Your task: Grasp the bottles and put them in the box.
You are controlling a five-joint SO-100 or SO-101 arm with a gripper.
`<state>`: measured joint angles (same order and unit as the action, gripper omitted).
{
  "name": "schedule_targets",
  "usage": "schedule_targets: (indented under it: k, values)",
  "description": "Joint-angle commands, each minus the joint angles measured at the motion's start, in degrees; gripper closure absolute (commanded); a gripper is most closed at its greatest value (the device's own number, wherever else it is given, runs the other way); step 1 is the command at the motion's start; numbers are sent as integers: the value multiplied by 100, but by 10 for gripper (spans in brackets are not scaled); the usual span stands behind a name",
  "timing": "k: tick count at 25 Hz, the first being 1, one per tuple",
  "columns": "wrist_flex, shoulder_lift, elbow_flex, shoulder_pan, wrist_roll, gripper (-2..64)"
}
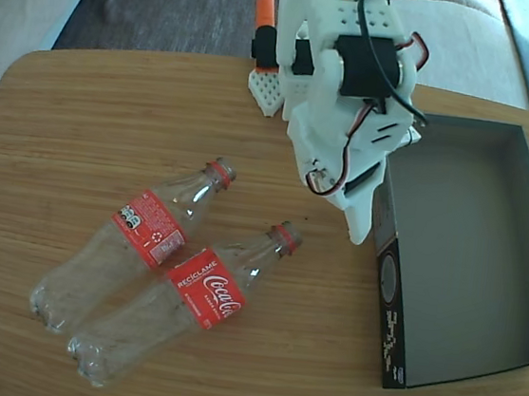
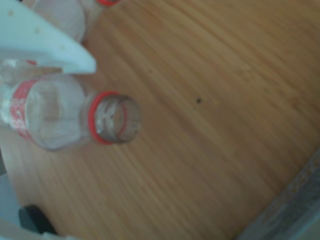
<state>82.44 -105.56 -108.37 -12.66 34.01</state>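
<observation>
Two uncapped Coca-Cola bottles lie side by side on the wooden counter (image 1: pixel 82 120), both below and to the left of the end effector (image 1: pixel 361 230) in the fixed view, their long axes diagonal and their open necks aimed up-right toward it. The upper bottle (image 1: pixel 135 241) and lower bottle (image 1: pixel 185 304) lie with a narrow gap between them. The empty box (image 1: pixel 469 250) sits just right of the end effector. The wrist view shows the lower bottle's open mouth (image 2: pixel 116 119) and one white finger (image 2: pixel 45 42); whether the jaws are open or closed is not discernible.
</observation>
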Motion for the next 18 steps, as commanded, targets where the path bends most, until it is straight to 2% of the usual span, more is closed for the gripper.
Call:
schedule_targets:
  k: [1, 7, 13, 18]
  values:
    - [-79, -53, -123, 0, -325, 178]
    - [-290, -26, -378, -26, -809, 178]
    - [-483, 9, -431, 35, -747, 178]
    - [-510, 606, -185, 352, -712, 178]
